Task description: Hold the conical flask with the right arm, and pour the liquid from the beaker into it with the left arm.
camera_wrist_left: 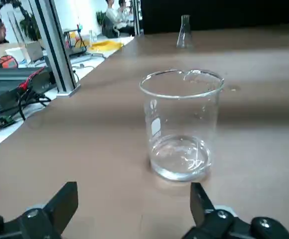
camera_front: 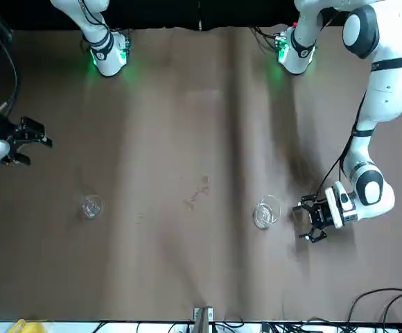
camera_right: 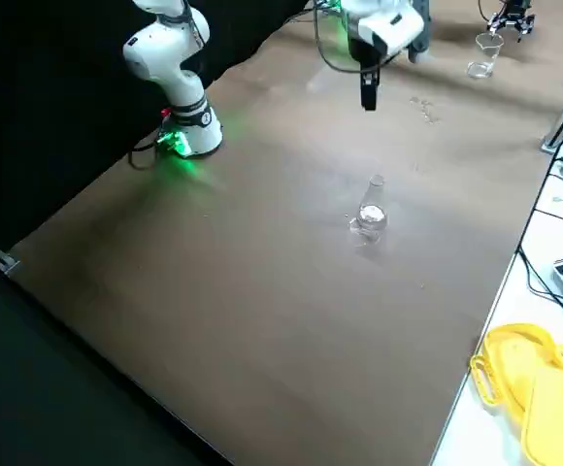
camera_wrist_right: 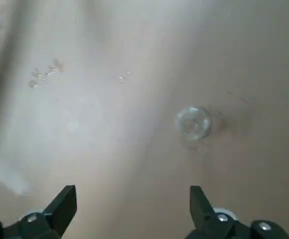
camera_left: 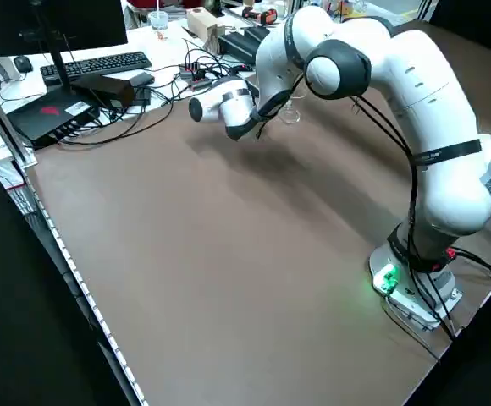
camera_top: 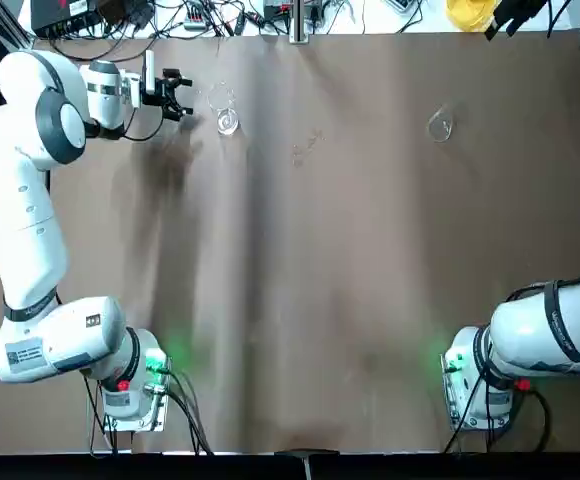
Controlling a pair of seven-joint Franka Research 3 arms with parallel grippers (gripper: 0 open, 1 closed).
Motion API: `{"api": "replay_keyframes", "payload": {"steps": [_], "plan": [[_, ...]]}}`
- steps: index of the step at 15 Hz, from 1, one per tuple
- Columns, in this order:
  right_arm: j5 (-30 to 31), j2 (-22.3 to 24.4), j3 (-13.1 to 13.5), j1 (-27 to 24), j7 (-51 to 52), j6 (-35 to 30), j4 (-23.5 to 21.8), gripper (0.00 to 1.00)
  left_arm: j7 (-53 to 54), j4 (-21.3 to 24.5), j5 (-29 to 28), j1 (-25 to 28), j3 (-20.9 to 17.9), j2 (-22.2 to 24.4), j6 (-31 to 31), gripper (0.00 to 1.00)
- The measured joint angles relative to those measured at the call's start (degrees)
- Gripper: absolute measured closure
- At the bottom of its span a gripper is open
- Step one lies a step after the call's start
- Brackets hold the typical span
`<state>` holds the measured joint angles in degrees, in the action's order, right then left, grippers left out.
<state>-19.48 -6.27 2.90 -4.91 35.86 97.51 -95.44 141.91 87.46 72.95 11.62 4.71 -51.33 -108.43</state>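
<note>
Inspection finds the beaker (camera_wrist_left: 180, 114) upright on the brown-covered table (camera_top: 370, 250), with a shallow layer of clear liquid (camera_wrist_left: 180, 154) at its bottom and droplets on its inner wall. The left gripper (camera_wrist_left: 134, 185) is just beside the beaker, on the robot's left of it; its two fingers are spread apart with nothing between them, and no contact with the glass is seen. The left arm (camera_top: 30, 220) reaches forward from the robot's side of the table to that spot beside the beaker.

The conical flask (camera_top: 440, 124) stands upright, well apart from the beaker, on the robot's right of it. The right gripper (camera_wrist_right: 133, 189) is raised above the table, also to the beaker's right and well apart from it; its fingers are parted and grasp nothing. Small marks (camera_top: 307, 147) on the table cover are noted to the beaker's right, between beaker and flask
</note>
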Motion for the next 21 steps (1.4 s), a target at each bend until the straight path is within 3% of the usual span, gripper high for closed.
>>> {"api": "replay_keyframes", "payload": {"steps": [7,14,21], "plan": [[-13.31,-6.55,0.08,-5.96,22.06,0.07,0.09,0.0,2.0,-0.37,1.23,0.33,0.04,-3.42,11.37,0.0],[-24.45,-14.95,0.08,-8.62,52.8,0.06,0.76,0.0,3.07,-0.44,6.61,-1.97,0.7,-4.63,12.07,0.01],[-38.66,-23.64,0.06,-14.46,74.17,-7.02,1.88,0.0,8.76,-0.76,8.92,-4.46,0.64,-5.87,11.91,0.01]]}}
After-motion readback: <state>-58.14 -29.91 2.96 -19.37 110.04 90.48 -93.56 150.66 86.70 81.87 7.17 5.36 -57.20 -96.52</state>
